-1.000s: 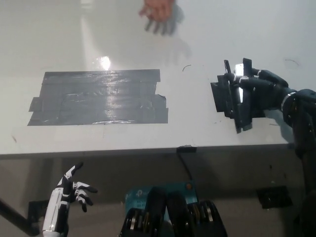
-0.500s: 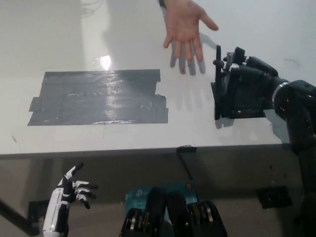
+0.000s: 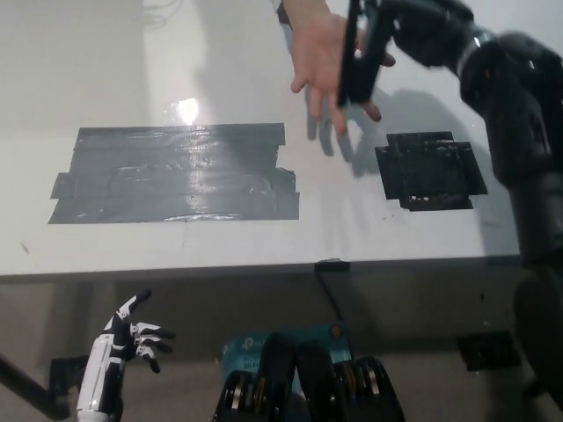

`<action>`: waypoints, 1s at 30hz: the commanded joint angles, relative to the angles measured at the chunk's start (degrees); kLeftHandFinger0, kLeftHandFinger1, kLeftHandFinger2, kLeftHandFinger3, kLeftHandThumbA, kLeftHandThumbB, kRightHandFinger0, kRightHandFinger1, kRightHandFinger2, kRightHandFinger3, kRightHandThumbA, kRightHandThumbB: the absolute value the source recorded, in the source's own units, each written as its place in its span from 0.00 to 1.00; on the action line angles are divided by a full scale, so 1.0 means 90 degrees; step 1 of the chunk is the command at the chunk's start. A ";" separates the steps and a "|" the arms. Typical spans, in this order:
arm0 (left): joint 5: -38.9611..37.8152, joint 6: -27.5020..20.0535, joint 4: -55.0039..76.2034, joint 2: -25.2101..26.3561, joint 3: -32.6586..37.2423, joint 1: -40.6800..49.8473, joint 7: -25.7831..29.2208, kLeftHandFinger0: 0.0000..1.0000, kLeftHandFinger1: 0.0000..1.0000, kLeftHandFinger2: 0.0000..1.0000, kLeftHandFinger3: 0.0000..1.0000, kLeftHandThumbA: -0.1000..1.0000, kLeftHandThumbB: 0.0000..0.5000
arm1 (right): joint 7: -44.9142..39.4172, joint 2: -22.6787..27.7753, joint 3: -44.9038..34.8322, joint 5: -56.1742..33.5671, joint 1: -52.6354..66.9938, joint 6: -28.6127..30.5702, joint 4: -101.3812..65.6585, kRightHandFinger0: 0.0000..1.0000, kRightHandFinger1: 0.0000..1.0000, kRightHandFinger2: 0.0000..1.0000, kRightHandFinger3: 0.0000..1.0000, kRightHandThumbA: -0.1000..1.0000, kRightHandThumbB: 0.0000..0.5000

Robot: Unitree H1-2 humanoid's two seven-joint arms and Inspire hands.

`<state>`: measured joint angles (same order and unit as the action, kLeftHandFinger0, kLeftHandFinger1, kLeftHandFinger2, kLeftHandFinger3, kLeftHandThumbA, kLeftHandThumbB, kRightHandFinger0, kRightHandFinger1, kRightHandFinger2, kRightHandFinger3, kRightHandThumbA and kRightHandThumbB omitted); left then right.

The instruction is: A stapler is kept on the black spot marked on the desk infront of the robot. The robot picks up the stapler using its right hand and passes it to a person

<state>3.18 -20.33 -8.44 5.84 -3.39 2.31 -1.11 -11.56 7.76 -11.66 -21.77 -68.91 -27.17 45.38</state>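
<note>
I see the right hand (image 3: 413,35) up at the top of the head view, black arm reaching in from the right edge. Its fingers are wrapped around the stapler (image 3: 356,57), which is off the desk and held roughly upright, tilted a bit, long dark body hanging down below the grip.

A person's hand (image 3: 327,48) comes in from the top edge, palm open, fingers spread and pointing down toward me. The stapler overlaps that palm in the picture; I can't tell if it's actually touching the palm or just in front of it. The person's fingers aren't curled round the stapler.

Black spot (image 3: 431,170) on the desk (image 3: 106,61) is bare: a dark, roughly square taped patch at right of centre, below the stapler and the person's hand in the picture. Shadows of the hands fall on the white surface just left of it and above it.

Big grey tape patch (image 3: 176,173) sits at left of centre, well apart from the black spot, with glare on its top edge.

Left hand (image 3: 132,338) is low at the lower left, below the desk's front edge, white fingers apart, holding nothing.

A black cable (image 3: 332,290) hangs off the front edge of the desk near the middle. Small dark plate (image 3: 486,350) on the floor at lower right.
</note>
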 commanded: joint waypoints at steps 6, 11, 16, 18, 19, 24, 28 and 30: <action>-0.0125 -0.0006 0.0285 0.0115 0.0086 -0.0139 -0.0153 0.26 0.41 0.47 0.85 1.00 0.84 | 0.1636 -0.0382 -0.0260 0.0418 -0.2012 0.0714 0.0217 0.00 0.00 0.00 0.00 0.85 0.00; -0.0087 0.0077 0.0362 0.0117 0.0108 -0.0112 -0.0146 0.26 0.41 0.48 0.86 1.00 0.83 | 0.2045 -0.0351 0.0135 0.1012 -0.2359 0.1378 0.1051 0.00 0.00 0.00 0.00 0.87 0.04; -0.0049 0.0099 0.0392 0.0114 0.0121 -0.0143 -0.0119 0.25 0.40 0.47 0.85 1.00 0.79 | 0.2396 -0.0310 0.0625 0.1522 -0.2713 0.1976 0.1957 0.00 0.00 0.00 0.00 0.90 0.04; -0.0047 0.0098 0.0392 0.0116 0.0115 -0.0165 -0.0107 0.25 0.39 0.47 0.85 1.00 0.77 | 0.2567 -0.0349 0.0784 0.1656 -0.2833 0.2187 0.2284 0.00 0.00 0.00 0.01 0.91 0.01; -0.0036 0.0095 0.0391 0.0118 0.0115 -0.0172 -0.0102 0.25 0.39 0.47 0.85 1.00 0.77 | 0.2622 -0.0360 0.0839 0.1705 -0.2857 0.2247 0.2366 0.00 0.00 0.00 0.01 0.91 0.01; -0.0046 0.0123 0.0418 0.0127 0.0118 -0.0189 -0.0112 0.24 0.38 0.45 0.85 1.00 0.76 | 0.3030 -0.0487 0.1070 0.1904 -0.2904 0.2578 0.2843 0.00 0.00 0.00 0.15 0.89 0.03; 0.0000 0.0069 0.0417 0.0148 0.0117 -0.0205 -0.0094 0.23 0.38 0.45 0.85 1.00 0.75 | 0.3220 -0.0573 0.0908 0.1727 -0.2973 0.2602 0.3208 0.00 0.00 0.14 0.35 0.87 0.09; 0.0024 0.0054 0.0409 0.0150 0.0122 -0.0208 -0.0077 0.23 0.37 0.44 0.85 1.00 0.75 | 0.3235 -0.0607 0.0953 0.1790 -0.2925 0.2849 0.3293 0.00 0.00 0.21 0.43 0.85 0.02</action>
<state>3.20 -18.98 -6.77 6.14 -2.72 1.09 -1.17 13.05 3.23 -3.34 -7.67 -87.46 -10.80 74.55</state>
